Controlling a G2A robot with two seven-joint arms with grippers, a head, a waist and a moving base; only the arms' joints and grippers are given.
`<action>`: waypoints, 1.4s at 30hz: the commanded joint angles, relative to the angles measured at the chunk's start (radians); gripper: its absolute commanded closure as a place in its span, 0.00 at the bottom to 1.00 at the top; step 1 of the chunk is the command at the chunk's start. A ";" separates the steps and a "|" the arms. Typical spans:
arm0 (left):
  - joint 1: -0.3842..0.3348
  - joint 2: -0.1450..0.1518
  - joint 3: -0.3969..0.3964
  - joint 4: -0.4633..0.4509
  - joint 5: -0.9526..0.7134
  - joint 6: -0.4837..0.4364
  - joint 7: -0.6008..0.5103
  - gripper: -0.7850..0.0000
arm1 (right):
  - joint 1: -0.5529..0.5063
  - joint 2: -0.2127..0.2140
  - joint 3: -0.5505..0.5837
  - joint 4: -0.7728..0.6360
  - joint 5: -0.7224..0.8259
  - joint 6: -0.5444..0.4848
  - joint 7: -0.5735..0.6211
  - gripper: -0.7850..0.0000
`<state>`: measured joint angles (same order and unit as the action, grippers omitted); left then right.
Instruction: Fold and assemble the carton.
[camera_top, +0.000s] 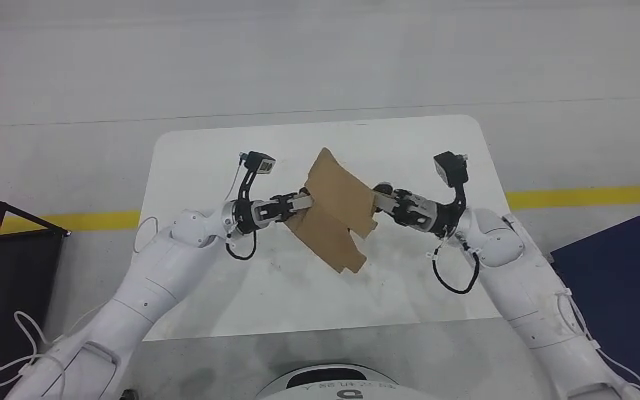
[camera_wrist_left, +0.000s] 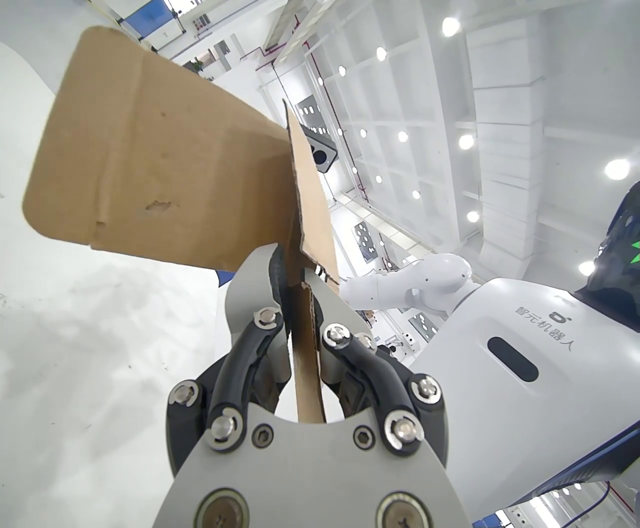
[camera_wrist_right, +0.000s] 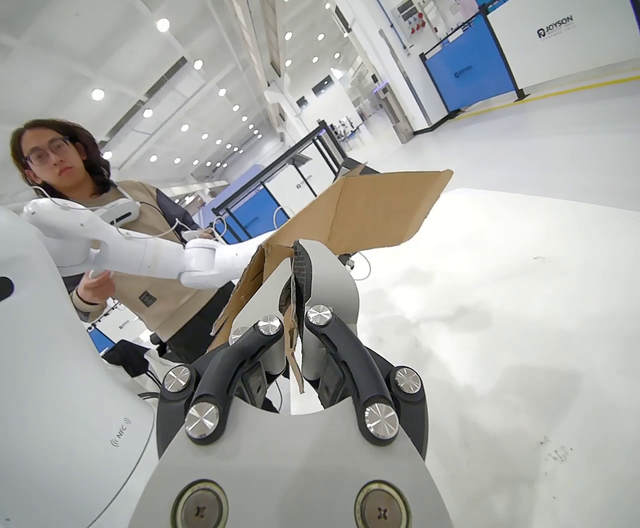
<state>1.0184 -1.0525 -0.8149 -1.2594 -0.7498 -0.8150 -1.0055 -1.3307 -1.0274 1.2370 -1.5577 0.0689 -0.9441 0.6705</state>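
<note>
Closest to each wrist camera is that arm's own gripper, and both do the same job. On the left arm, the left gripper (camera_wrist_left: 292, 272) has its two grey fingers pressed together on a thin edge of the brown corrugated-cardboard carton (camera_wrist_left: 150, 165), a part-folded blank whose broad, round-cornered panel fans away from the grip. On the other side, the right gripper (camera_wrist_right: 296, 262) is likewise clamped on the opposite edge, where a ragged flap runs between its fingers and a creased panel rises beyond. Seen from above, the carton hangs between the two grippers over the middle of the white rectangular tabletop (camera_top: 200, 170), tilted and bent along a crease. Whether its lowest corner touches the surface I cannot tell. Gripping it from two opposite sides and off the tabletop seems meant to let the panels hinge freely along their scored lines, so one arm can steady while the other swings its side round toward a box shape. Both arms reach forward from the shoulders and bend inward at the elbows, forearms angled toward each other, grippers facing across the carton.
</note>
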 joint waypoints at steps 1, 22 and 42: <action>-0.002 0.002 0.002 0.007 0.006 0.000 0.000 1.00 | -0.003 0.003 0.005 -0.010 -0.028 -0.018 0.015 1.00; -0.024 0.004 0.038 0.049 -0.022 -0.013 0.013 1.00 | -0.022 0.010 0.001 -0.053 -0.184 0.005 -0.049 0.87; -0.023 0.000 0.040 0.058 -0.030 -0.006 0.006 1.00 | -0.004 0.011 -0.034 -0.048 -0.173 0.014 -0.089 0.58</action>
<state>0.9946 -1.0526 -0.7750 -1.2016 -0.7804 -0.8205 -0.9997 -1.3356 -1.0158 1.2054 -1.6076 -0.1032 -0.9311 0.5867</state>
